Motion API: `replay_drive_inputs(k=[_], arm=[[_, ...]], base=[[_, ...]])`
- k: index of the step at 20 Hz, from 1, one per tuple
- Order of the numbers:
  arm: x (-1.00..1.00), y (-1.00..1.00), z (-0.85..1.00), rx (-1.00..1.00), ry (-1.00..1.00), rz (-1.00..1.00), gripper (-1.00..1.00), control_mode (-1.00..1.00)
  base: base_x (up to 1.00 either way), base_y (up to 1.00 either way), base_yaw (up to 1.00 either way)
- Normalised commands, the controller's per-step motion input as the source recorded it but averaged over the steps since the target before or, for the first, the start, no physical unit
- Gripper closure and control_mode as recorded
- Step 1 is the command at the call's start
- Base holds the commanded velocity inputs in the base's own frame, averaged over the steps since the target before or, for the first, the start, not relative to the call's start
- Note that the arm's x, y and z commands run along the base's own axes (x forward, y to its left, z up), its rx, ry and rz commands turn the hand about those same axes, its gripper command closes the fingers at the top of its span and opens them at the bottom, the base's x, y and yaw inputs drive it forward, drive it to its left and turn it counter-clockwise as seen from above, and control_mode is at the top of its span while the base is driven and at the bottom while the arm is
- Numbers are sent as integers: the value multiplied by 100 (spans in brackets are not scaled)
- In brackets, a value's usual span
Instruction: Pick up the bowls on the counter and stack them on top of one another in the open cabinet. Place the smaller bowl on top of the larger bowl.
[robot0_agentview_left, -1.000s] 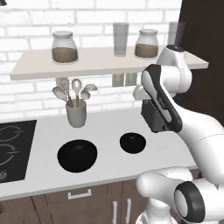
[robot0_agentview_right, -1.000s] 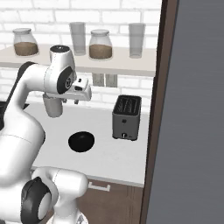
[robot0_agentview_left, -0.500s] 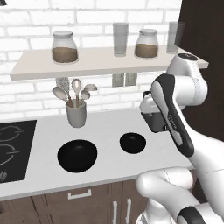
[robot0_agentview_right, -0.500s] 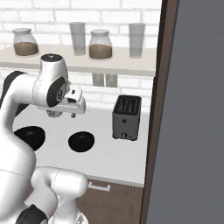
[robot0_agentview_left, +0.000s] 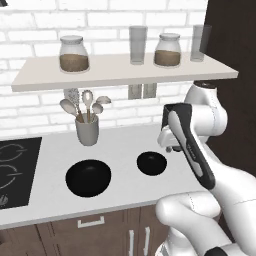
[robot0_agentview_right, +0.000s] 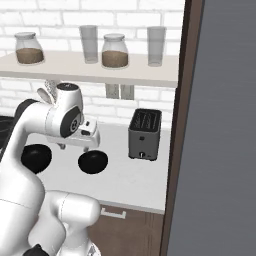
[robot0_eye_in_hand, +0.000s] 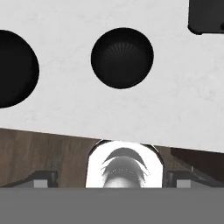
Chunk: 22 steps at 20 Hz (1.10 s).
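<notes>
While poised above the counter (robot0_agentview_left: 125, 150), gripper (robot0_agentview_left: 168, 145), grip state unclear, right of the smaller bowl (robot0_agentview_left: 151, 163); larger bowl (robot0_agentview_left: 88, 178) farther left.

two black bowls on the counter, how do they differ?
Size: the larger bowl is clearly wider than the smaller bowl.
Place: the larger bowl sits nearer the cooktop and the utensil cup; the smaller bowl sits toward the toaster.
Shared: both are plain glossy black, upright and empty, resting apart on the counter, neither on the shelf yet.
</notes>
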Motion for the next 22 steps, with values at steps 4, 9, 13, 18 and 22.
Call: replay_drive_inputs(k=[4, 9, 13, 18, 22], arm=[[57, -14, -45, 0, 8, 1, -100, -100], [32, -1, -42, 0, 0, 1, -100, -100], [36, -9, -51, 0, 1, 0, -100, -100], [38, -17, -44, 0, 0, 0, -100, -100], [33, -10, -41, 0, 0, 0, -100, -100]], base=[[0, 0, 0], [0, 0, 0], [0, 0, 0], [0, 0, 0], [0, 0, 0]])
